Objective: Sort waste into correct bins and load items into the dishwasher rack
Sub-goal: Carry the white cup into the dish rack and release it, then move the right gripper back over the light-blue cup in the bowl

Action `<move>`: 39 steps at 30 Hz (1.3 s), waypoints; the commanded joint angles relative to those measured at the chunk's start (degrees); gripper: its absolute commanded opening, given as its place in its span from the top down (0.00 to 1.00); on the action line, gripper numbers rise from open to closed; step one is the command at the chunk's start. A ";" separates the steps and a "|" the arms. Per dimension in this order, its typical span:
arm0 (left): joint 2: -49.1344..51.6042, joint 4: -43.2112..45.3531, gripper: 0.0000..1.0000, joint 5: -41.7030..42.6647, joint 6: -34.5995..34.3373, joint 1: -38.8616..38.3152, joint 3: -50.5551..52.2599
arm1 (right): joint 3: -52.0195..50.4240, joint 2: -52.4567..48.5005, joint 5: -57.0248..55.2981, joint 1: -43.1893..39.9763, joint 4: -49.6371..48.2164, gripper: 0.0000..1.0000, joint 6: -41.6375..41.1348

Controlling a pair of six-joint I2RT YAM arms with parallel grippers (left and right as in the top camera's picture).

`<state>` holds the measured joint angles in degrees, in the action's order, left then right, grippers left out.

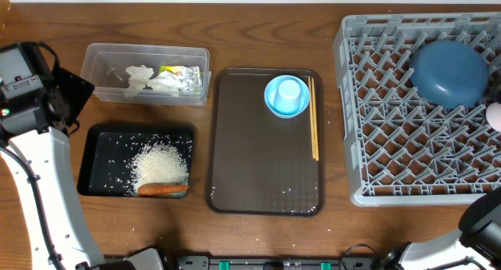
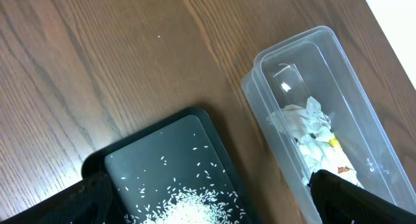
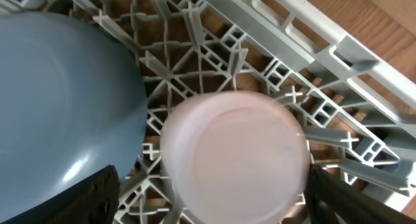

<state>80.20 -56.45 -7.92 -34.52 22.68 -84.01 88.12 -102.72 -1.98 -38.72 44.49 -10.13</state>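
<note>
- Rack: grey peg crate at the table's right end. It holds the plate and the white cup.
- Brown tray: in the middle, between the rack and the two bins. It carries the bowl and chopsticks at its far right, and a few stray rice grains near its front edge.
- Black tray: front left, just beside the brown tray. It holds the rice and carrot.
- Tub: clear, behind the black tray and close to it. It holds the tissue and wrapper.
- Plate: blue, domed side up, on the pegs in the far part of the rack.
- Chopsticks: side by side along the brown tray's right rim, just right of the bowl.
- Rice: one white heap in the black tray's right half, with grains scattered around it.
- Bowl: light blue, in the brown tray's far right corner.
- White cup: blurred, in the rack just beside the plate, at the overhead view's right edge.
- Tissue: crumpled, in the middle of the tub.
- Wrapper: touching the tissue's right side. Its print is too small to read.
- Carrot: lies along the black tray's front edge, against the rice.
- Blue cup: stands inside the bowl.
- Left gripper: over the gap between black tray and tub, jaws wide apart and holding nothing.
- Right gripper: over the white cup, jaws apart. There is a gap at one finger, and I cannot tell whether the other touches the cup.
</note>
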 commanded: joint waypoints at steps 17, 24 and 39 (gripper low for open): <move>0.28 -0.11 0.00 -0.70 -0.07 0.24 -0.55 | 4.09 0.07 -2.51 0.11 5.35 0.17 -0.09; 0.28 -0.09 0.00 -0.70 -0.07 0.24 -0.55 | 4.09 0.07 -0.31 0.13 4.20 0.20 -0.09; 0.28 -0.11 0.00 -0.70 -0.07 0.24 -0.55 | 4.13 0.09 19.98 18.56 4.00 0.21 0.61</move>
<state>80.20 -56.45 -7.90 -34.52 22.68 -84.01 91.13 -102.72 13.74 -27.14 48.49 -10.15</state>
